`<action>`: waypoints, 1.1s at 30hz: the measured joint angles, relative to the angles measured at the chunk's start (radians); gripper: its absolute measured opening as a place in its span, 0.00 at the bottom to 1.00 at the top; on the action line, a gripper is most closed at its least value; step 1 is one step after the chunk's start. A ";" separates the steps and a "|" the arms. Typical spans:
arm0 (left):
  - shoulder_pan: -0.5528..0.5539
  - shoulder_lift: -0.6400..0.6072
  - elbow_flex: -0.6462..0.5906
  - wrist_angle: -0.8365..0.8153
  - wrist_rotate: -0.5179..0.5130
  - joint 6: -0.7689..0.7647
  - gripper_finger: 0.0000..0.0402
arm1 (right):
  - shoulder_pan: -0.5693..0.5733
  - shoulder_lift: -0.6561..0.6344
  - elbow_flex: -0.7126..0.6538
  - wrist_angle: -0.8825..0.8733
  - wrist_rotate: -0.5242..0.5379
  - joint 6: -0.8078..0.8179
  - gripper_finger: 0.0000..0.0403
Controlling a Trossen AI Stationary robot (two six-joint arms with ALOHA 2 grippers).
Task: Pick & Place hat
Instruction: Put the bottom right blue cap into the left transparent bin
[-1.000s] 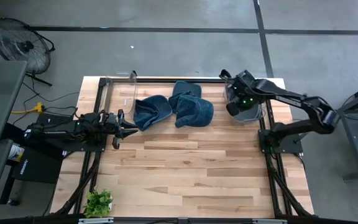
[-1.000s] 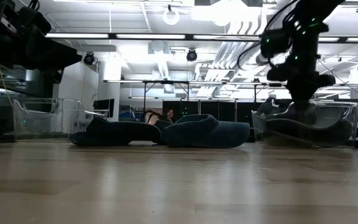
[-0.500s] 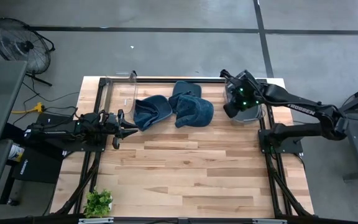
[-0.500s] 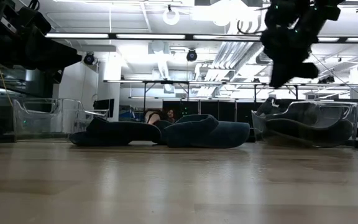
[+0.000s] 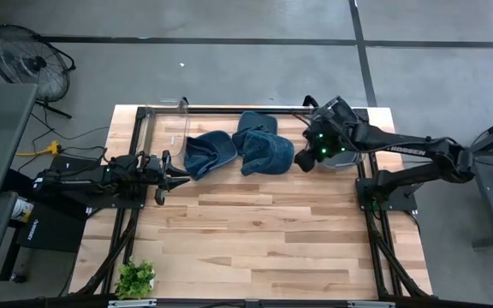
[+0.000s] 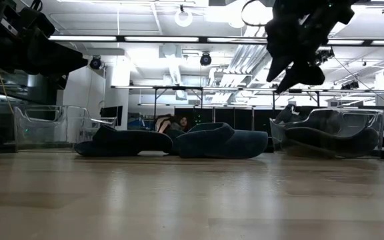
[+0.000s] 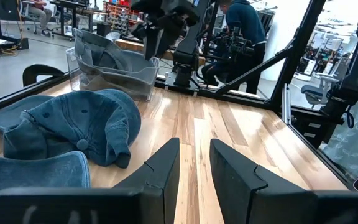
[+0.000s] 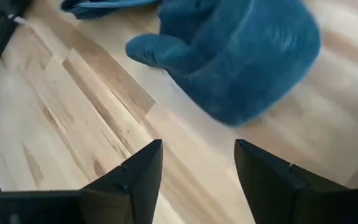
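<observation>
High view shows the right gripper (image 5: pixel 308 159) has left the clear bin (image 5: pixel 349 159), whose contents are hard to make out, and hovers with fingers parted beside the nearest soft blue hat (image 5: pixel 268 153) on the table (image 5: pixel 264 239), while the left gripper (image 5: pixel 165 176) waits slightly apart, empty.

both arms (image 5: pixel 418 152) matte black, jointed; green leds lit on right wrist; white lettering along right forearm.
</observation>
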 joint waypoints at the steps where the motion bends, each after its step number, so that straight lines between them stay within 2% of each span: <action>1: 0.000 0.000 0.000 0.000 0.000 0.000 0.22 | 0.008 0.014 0.000 0.000 0.009 0.041 0.49; 11: 0.000 0.000 0.000 0.000 0.000 0.000 0.22 | 0.070 0.129 0.000 -0.002 0.174 0.249 0.58; 19: 0.000 0.000 0.000 0.000 0.000 0.000 0.22 | 0.102 0.211 0.000 0.016 0.235 0.302 0.58; 27: 0.000 0.000 0.000 0.000 0.000 0.000 0.22 | 0.121 0.286 0.000 0.047 0.358 0.370 0.58; 33: 0.000 0.000 0.000 0.000 0.000 0.000 0.22 | 0.114 0.337 0.000 0.098 0.391 0.368 0.58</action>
